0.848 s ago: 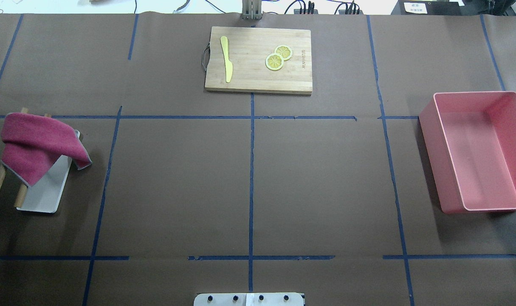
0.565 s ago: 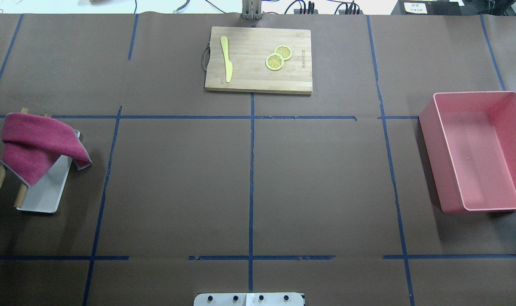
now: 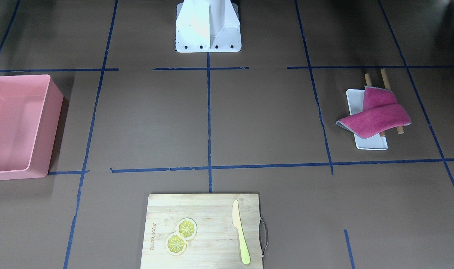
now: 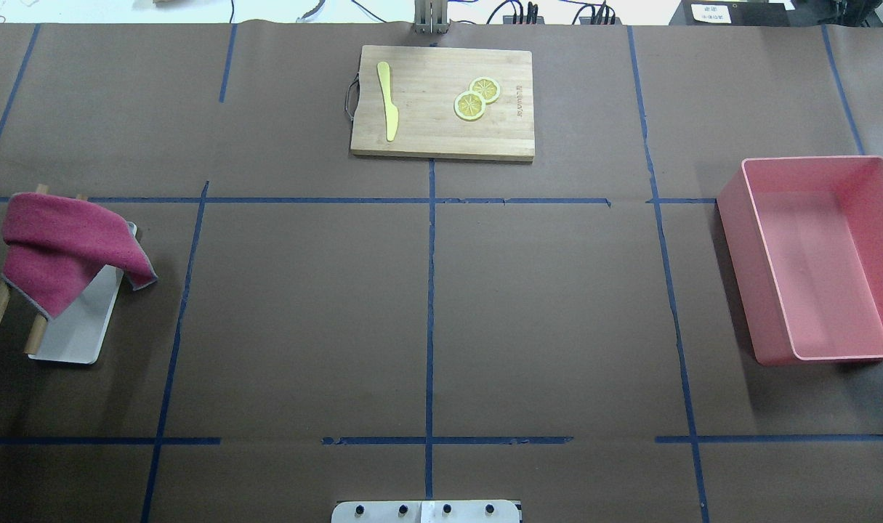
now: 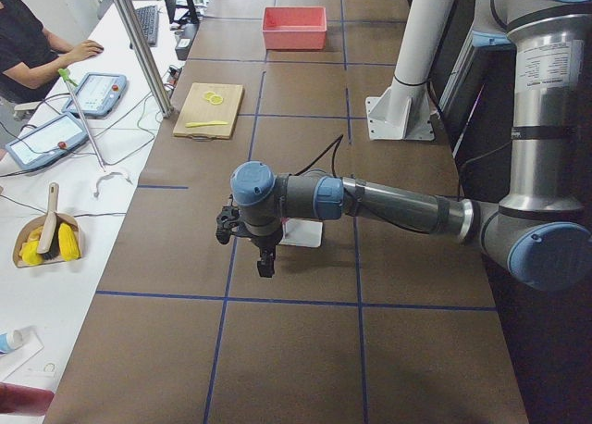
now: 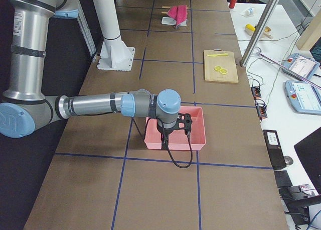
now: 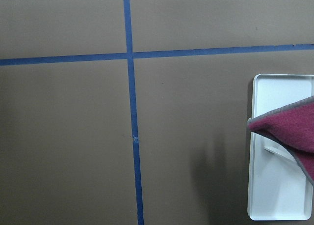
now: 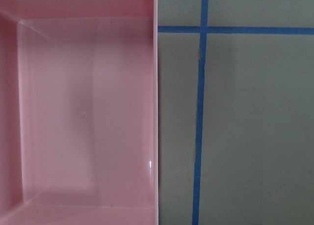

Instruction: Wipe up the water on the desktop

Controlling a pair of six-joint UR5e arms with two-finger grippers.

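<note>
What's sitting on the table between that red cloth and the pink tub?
Between red cloth and pink tub, only bare brown desktop with blue tape lines, seen in the overhead view. The cutting board lies beyond that stretch.

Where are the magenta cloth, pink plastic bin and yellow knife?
magenta cloth [image 4: 63, 243]: overhead exterior view, draped top fold.
pink plastic bin [image 4: 750, 276]: overhead exterior view, outer side wall.
yellow knife [image 4: 388, 102]: overhead exterior view, its middle.

We see the brown, blue-taped bench [image 4: 303, 305] carrying a cutting board [image 4: 426, 134] far centre, a pink bin [image 4: 746, 283] at right and a white tray [image 4: 78, 334] at left.
</note>
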